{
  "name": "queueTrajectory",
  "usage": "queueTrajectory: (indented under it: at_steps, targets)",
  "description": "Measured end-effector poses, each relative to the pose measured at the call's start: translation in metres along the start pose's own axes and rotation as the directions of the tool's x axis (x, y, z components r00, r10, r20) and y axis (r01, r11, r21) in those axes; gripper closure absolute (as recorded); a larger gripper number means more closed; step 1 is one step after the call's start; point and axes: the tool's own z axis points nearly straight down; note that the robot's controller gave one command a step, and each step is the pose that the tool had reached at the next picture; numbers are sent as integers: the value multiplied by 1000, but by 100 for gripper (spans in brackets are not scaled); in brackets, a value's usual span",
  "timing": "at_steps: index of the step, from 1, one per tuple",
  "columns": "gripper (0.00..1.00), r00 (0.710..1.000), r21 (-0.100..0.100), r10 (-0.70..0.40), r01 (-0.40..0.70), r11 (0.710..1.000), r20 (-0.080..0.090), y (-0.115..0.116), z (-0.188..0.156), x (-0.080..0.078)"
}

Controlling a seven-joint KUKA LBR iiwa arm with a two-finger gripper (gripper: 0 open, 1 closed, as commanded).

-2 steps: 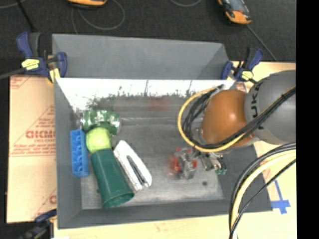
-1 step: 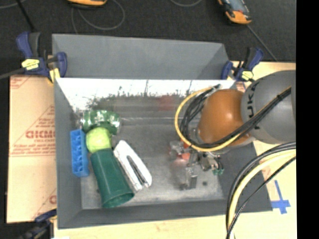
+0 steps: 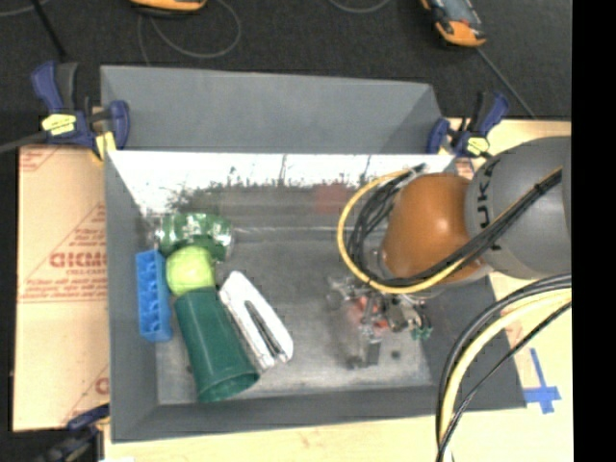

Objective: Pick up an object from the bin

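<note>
Near edge of bin [image 3: 289, 393], left of middle: dark green cup [image 3: 214, 349] on its side, mouth toward near wall. White oblong slotted piece [image 3: 256, 319] lies against its right flank. Gripper [image 3: 373, 340] low over bare floor in right half, well apart from these; open or closed, cannot tell; nothing seen in its grasp. Farther back along left wall: blue studded block [image 3: 152, 296], yellow-green ball [image 3: 190, 270] touching cup base, then a green-and-white crumpled wad [image 3: 195, 229].

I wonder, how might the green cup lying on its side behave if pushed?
The cup lies on its side and tapers, so it would probably roll in an arc. Its open mouth suggests it is hollow and light. The ball by its base may get nudged.
</note>
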Motion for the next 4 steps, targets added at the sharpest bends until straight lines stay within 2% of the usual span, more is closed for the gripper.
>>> queueTrajectory:
  at_steps: [1, 2, 3, 4]
  targets:
    - [100, 999, 1, 48, -48, 999, 3, -21, 0, -65]
    - [100, 999, 1, 48, -48, 999, 3, -21, 0, -65]
    - [0, 991, 0, 135, -135, 991, 1, -37, 0, -39]
    - [0, 991, 0, 134, -134, 991, 2, -37, 0, -40]
